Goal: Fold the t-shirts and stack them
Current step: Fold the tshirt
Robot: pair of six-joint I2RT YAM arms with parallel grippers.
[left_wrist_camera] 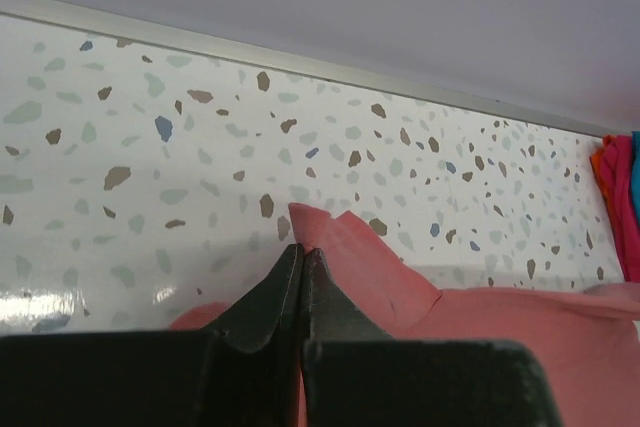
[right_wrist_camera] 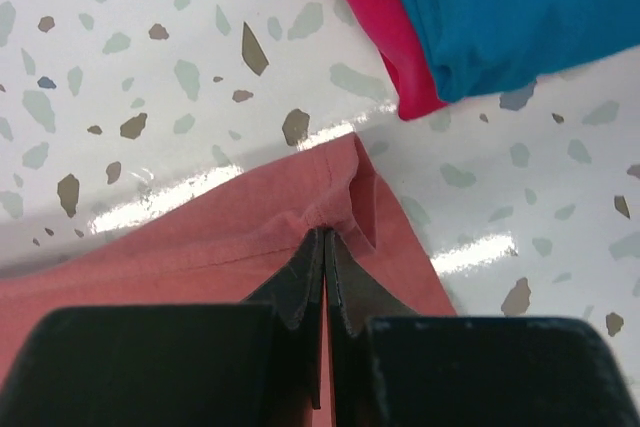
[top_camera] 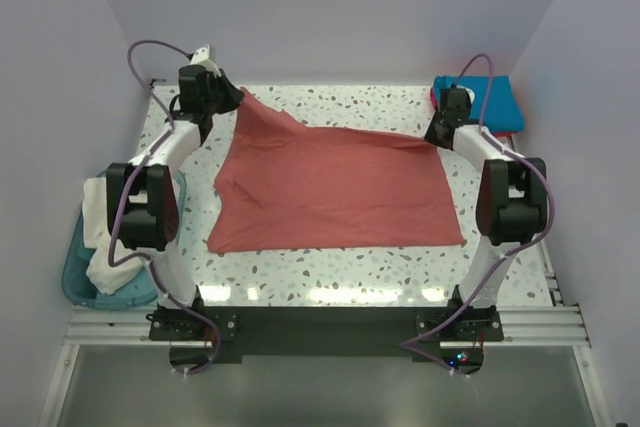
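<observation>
right wrist: red t-shirt (right_wrist_camera: 200,242) between jaws

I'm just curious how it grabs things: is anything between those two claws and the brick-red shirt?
Nothing visible. The left gripper and right gripper are pinched shut directly on the far corners of the brick-red shirt.

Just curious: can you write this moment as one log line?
left gripper: shut on brick-red t-shirt corner | right gripper: shut on its other far corner | teal t-shirt: folded, atop pinkish-red t-shirt
</observation>
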